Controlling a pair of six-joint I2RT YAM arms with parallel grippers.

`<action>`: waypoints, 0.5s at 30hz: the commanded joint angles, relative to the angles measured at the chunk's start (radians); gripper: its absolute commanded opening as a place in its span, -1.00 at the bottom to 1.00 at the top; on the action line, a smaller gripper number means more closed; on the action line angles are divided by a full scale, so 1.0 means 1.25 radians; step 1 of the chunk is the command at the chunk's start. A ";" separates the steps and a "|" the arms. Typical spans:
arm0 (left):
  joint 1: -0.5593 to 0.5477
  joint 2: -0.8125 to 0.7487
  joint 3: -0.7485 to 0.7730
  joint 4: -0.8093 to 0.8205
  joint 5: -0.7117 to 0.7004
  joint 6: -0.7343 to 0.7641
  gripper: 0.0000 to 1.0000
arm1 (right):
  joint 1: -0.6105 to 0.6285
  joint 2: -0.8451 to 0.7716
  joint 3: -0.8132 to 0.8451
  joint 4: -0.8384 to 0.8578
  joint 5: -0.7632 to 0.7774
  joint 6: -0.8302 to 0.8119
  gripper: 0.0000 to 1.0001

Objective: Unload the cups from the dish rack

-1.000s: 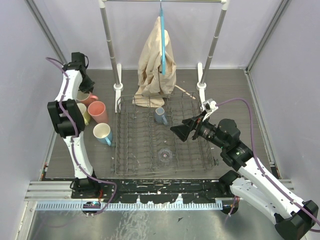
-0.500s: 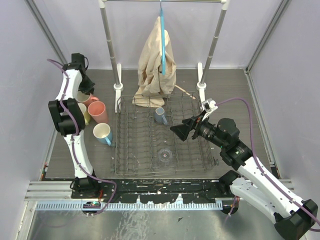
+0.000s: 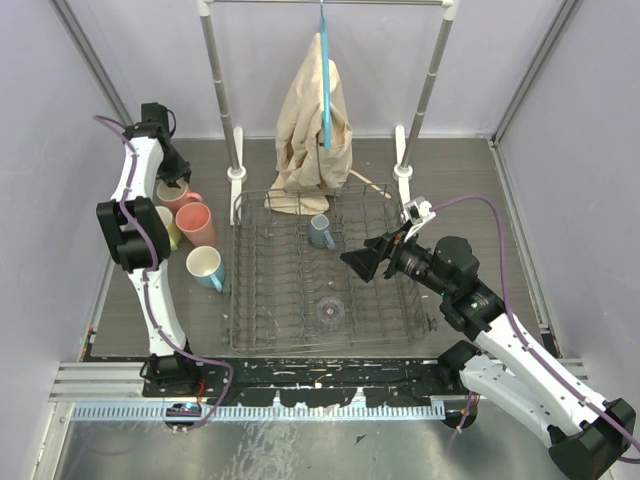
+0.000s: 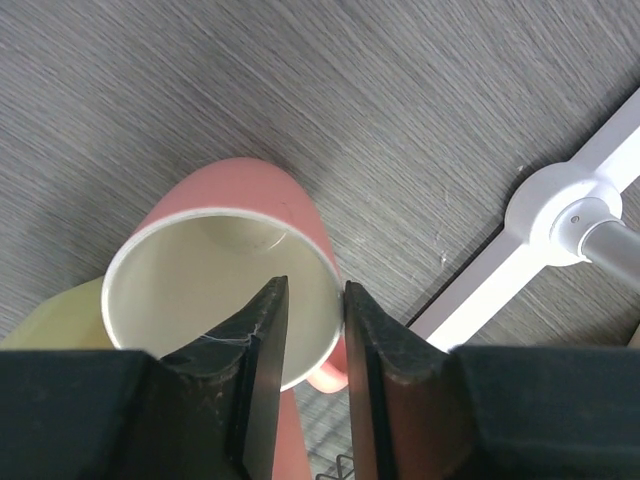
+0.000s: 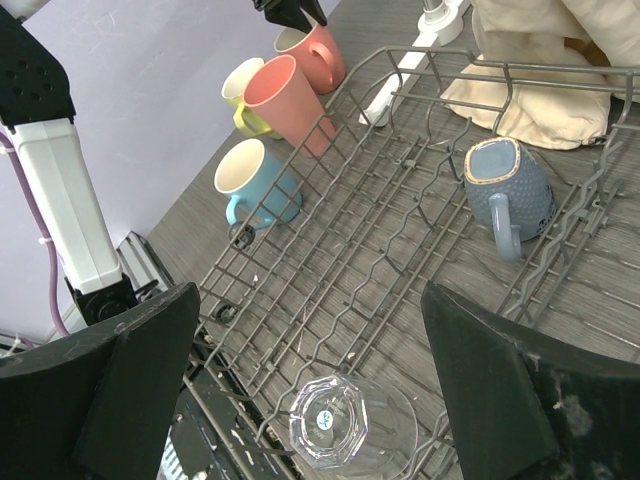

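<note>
Left of the rack (image 3: 232,300), left claw (image 4: 313,305) straddles a pink mug (image 4: 250,185) rim, grip unclear; right claw (image 3: 362,260), open, faces the grey mug (image 5: 505,185).

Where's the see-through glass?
In the top view, the clear glass sits inside the dish rack, near its front edge, with the grey-blue mug farther back.

We saw a grey wood-grain tabletop (image 3: 520,200) closed in by plain pale lilac walls (image 3: 40,150), with slim metal posts (image 3: 87,50) slanting through the upper corners of the overhead frame. At top centre stood a silver clothes rail (image 3: 218,80) on white feet (image 3: 237,185). A beige cloth (image 3: 312,120) hung from its blue hanger (image 3: 324,100). Along the bottom ran an aluminium rail (image 3: 100,372) and a shiny metal sheet (image 3: 300,450). The light was soft and even.
</note>
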 commanded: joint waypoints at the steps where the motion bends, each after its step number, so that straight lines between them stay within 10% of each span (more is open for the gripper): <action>1: 0.005 0.018 0.025 -0.011 0.010 0.014 -0.27 | -0.005 -0.001 0.007 0.046 0.002 -0.010 0.97; 15: 0.005 -0.055 0.080 -0.045 0.037 0.018 0.33 | -0.006 0.007 0.017 0.036 -0.003 -0.010 0.97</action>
